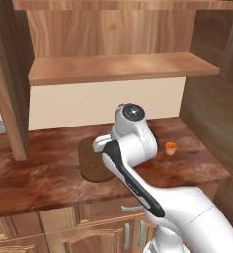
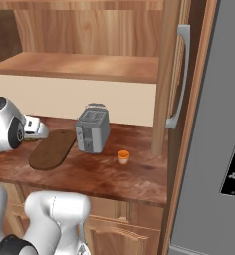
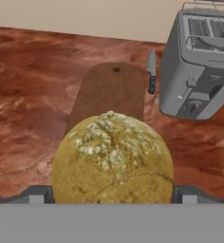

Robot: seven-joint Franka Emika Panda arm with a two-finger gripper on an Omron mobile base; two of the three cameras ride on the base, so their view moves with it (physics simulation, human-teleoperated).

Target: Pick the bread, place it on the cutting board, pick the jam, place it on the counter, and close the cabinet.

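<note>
Clamped across the widest middle of the bread [image 3: 112, 159], which probably handles light, crusty and a bit crushable, so best gripped gently, with the pincer [image 3: 112, 193] held above the cutting board [image 3: 109, 92], toaster [image 3: 199, 61] ahead right, over the tabletop [image 3: 28, 95].

The bread [image 3: 113, 159], a round olive-yellow lump with pale crusty patches on top, sits between the gripper's [image 3: 112, 193] fingertips, above the near end of the cutting board [image 3: 109, 93]. The cutting board is a flat dark-brown oval with a small hole near its far end, lying on the reddish-brown glossy worktop [image 2: 94, 172]. The jam [image 2: 123, 157], a tiny squat orange jar, stands upright on the worktop, well apart from the board. The cabinet [image 2: 84, 67] above is open, its raised-panel door [image 2: 170, 74] with a long grey bar handle [image 2: 178, 77] swung outward, its light wooden shelf bare.
</note>
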